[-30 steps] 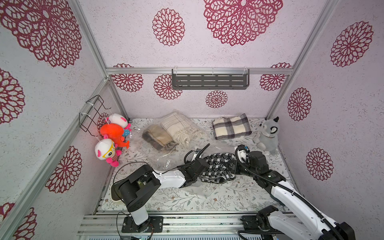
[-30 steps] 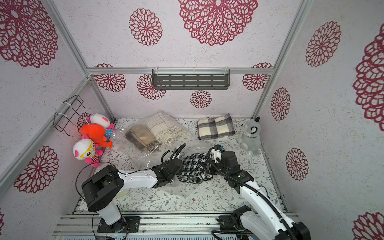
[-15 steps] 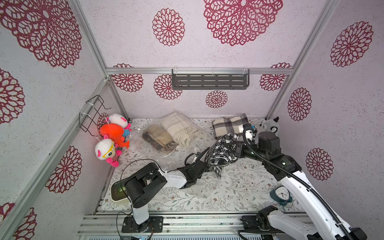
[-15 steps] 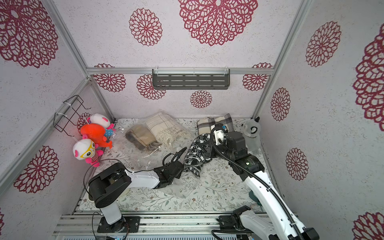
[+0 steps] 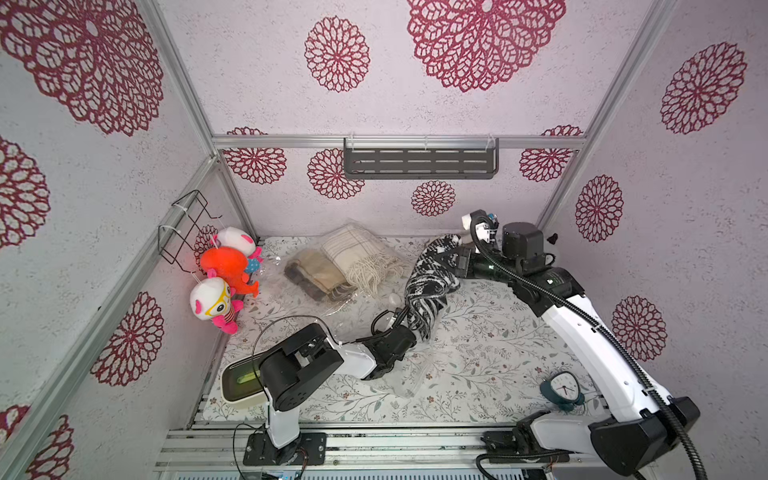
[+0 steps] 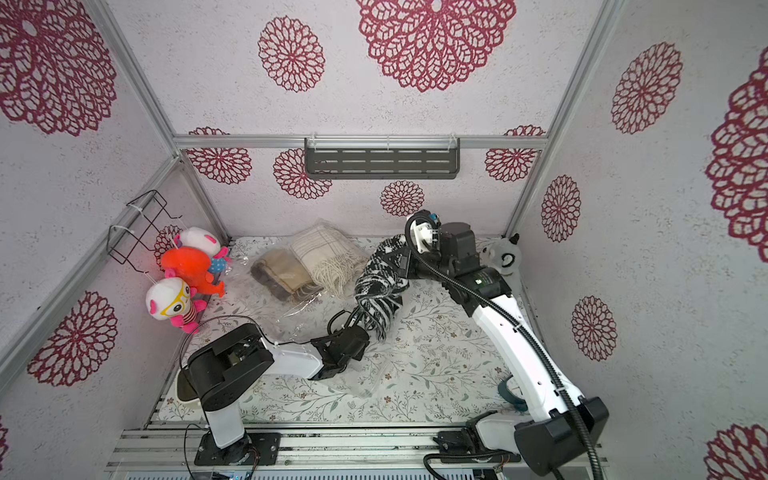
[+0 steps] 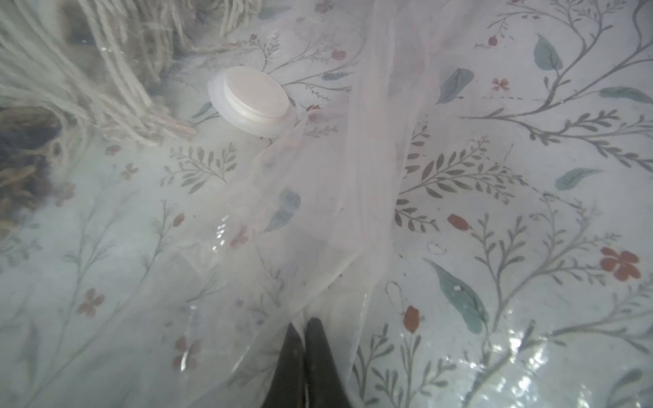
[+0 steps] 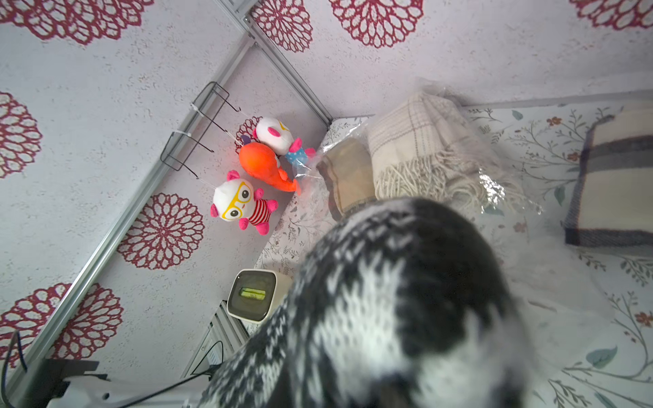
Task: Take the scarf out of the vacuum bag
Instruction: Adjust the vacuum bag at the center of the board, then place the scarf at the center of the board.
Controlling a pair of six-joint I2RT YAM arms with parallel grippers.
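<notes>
Knitted scarf held up above the desk, bag gripped by its film.
The black-and-white scarf (image 5: 428,286) hangs from the right tool (image 5: 460,261), which is clamped on its upper end toward the desk's far right corner. The scarf's tail drops over the middle of the desk (image 5: 490,345), just beside the left tool (image 7: 303,324). That tool is pinched tight on the clear film of the vacuum bag (image 7: 318,212), near the white valve cap (image 7: 252,97).

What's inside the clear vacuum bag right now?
Through the clear vacuum bag, a cream fringed scarf and a brown scarf lie folded side by side. Anything beneath them is hidden. Whether the lower end of the lifted black-and-white scarf is inside cannot be told.
</notes>
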